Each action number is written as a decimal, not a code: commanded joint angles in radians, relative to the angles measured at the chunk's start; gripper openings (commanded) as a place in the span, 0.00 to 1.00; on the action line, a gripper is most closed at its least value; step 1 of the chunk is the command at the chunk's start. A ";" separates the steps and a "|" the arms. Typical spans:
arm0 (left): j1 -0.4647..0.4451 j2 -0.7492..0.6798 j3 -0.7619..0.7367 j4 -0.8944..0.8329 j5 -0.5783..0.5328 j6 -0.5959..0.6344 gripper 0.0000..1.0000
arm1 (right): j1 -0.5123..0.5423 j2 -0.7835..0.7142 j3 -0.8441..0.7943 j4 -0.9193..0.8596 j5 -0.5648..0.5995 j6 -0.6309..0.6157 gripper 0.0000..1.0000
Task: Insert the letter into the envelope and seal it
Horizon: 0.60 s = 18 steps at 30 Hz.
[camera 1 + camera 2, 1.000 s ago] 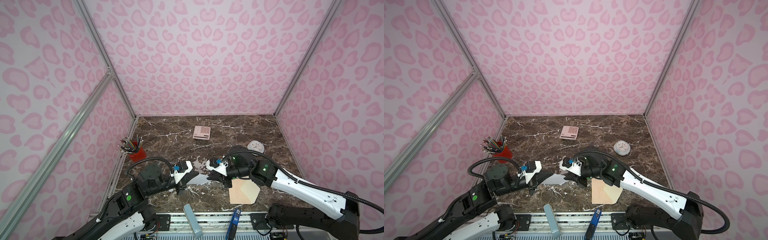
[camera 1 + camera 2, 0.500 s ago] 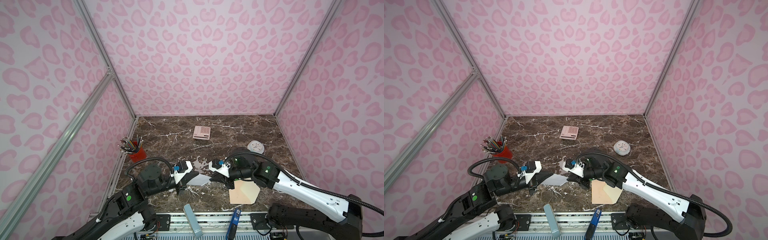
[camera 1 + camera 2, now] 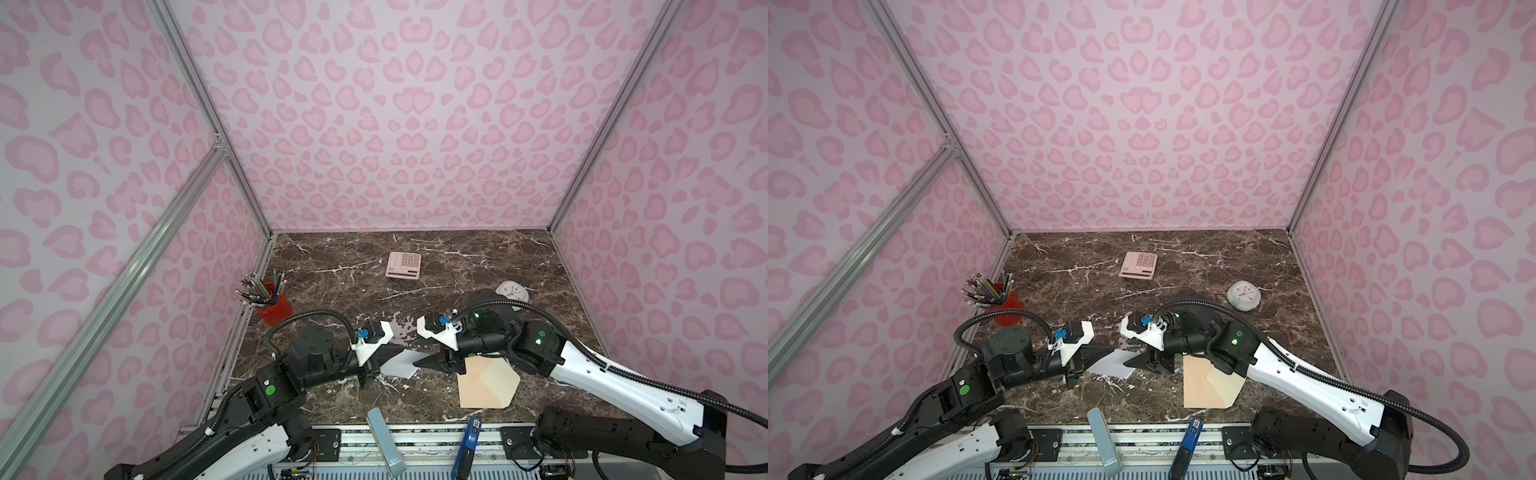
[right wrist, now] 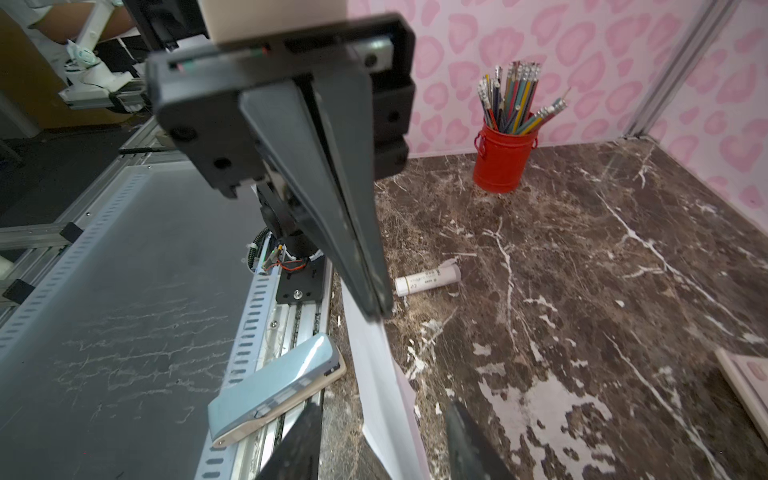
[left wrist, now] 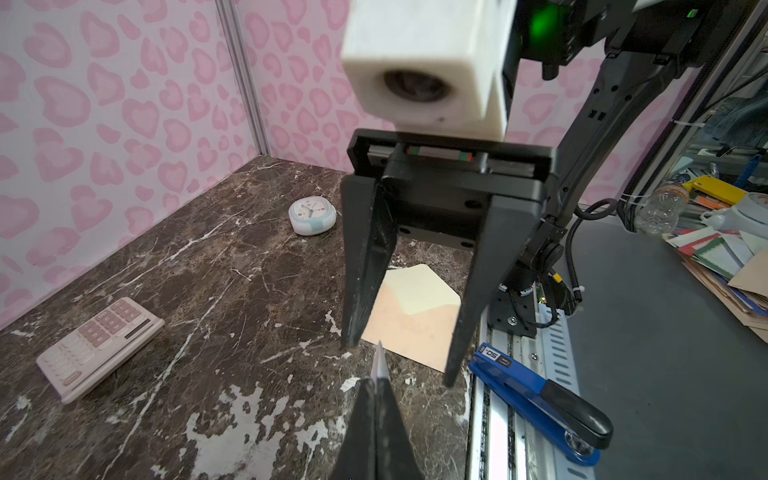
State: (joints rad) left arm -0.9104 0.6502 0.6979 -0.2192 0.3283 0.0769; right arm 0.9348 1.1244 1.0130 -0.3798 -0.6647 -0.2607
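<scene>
Left wrist view shows the left gripper (image 5: 376,384) with its jaws pressed together on one end of the letter (image 5: 379,365), which stands on edge above the counter (image 3: 353,270) near the middle of its front edge. Whether the sheet's lower corner touches the marble I cannot tell. The right gripper (image 5: 401,363) faces it with jaws apart, and the right wrist view shows the letter's free end passing between those fingers (image 4: 465,436) without being pinched. The envelope (image 3: 486,386) lies flat by the front edge, right of the middle and partly under the right arm, with its cream flap open. The step in hand looks like the right gripper taking a new hold on the sheet's free end. To do it well, the right gripper should probably close on the paper's free end. The left should later turn the sheet flat and feed its leading edge in at the flap fold, slowly, since thin paper held at one end is likely to buckle. Counted: one letter, one envelope, two grippers, one pink calculator (image 3: 403,265), one small clock (image 3: 1244,296), one red pencil cup (image 3: 272,309) holding many pencils, one blue and one light blue stapler (image 5: 540,405) on the front rail, one small white labelled tube (image 4: 428,279).
</scene>
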 commanded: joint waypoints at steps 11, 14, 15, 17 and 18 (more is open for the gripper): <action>-0.012 -0.004 0.004 0.063 0.018 -0.019 0.04 | 0.032 0.089 0.057 0.008 -0.044 -0.009 0.03; -0.012 -0.013 0.005 0.054 0.011 -0.014 0.04 | 0.031 0.081 0.047 -0.012 -0.037 -0.015 0.00; -0.012 -0.015 0.006 0.053 0.009 -0.011 0.04 | 0.030 0.077 0.043 -0.017 -0.033 -0.017 0.00; -0.012 -0.019 0.009 0.045 0.005 -0.007 0.04 | 0.029 0.062 0.028 -0.019 -0.010 -0.014 0.15; -0.012 -0.021 0.011 0.040 0.003 -0.005 0.04 | 0.026 0.055 0.018 -0.018 -0.002 -0.014 0.18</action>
State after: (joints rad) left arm -0.9230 0.6346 0.6983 -0.1867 0.3405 0.0551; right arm 0.9619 1.1900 1.0489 -0.3923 -0.6910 -0.2718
